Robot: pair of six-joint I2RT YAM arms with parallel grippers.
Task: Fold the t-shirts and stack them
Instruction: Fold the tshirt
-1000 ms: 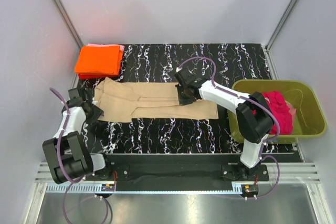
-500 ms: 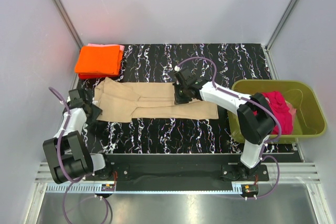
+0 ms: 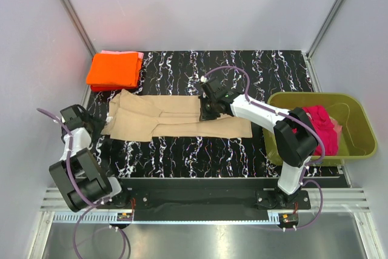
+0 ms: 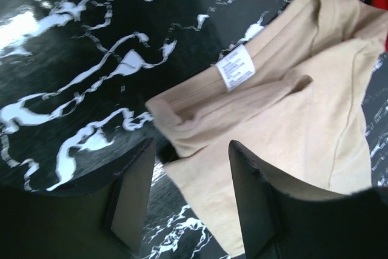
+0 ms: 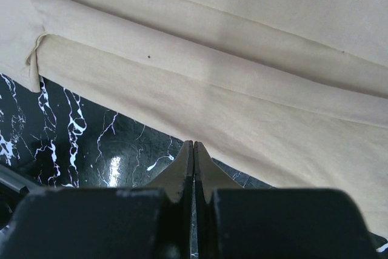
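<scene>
The tan-beige t-shirt point(image 3: 182, 118), folded into a long strip, lies across the middle of the table. Its collar end with a white label point(image 4: 235, 68) shows in the left wrist view. My left gripper point(image 3: 97, 127) point(image 4: 191, 150) is open over the shirt's near-left corner point(image 4: 291, 125), holding nothing. My right gripper point(image 3: 210, 111) point(image 5: 193, 145) is shut, its tips at the edge of the tan shirt point(image 5: 242, 89); no cloth shows between them. The bright orange shirt point(image 3: 114, 70) lies folded at the back left on the pale pink one point(image 3: 140, 56). The magenta-red shirt point(image 3: 319, 127) lies crumpled in the tub.
The olive-green tub point(image 3: 357, 127) stands at the right edge of the black marbled table point(image 3: 200, 153). White walls with metal posts close in the back and sides. Both arm bases sit on the rail at the near edge.
My left arm has swung back to the left, and the shirt's near-left corner lies a little further left. My right gripper has shifted slightly left and back over the shirt.
</scene>
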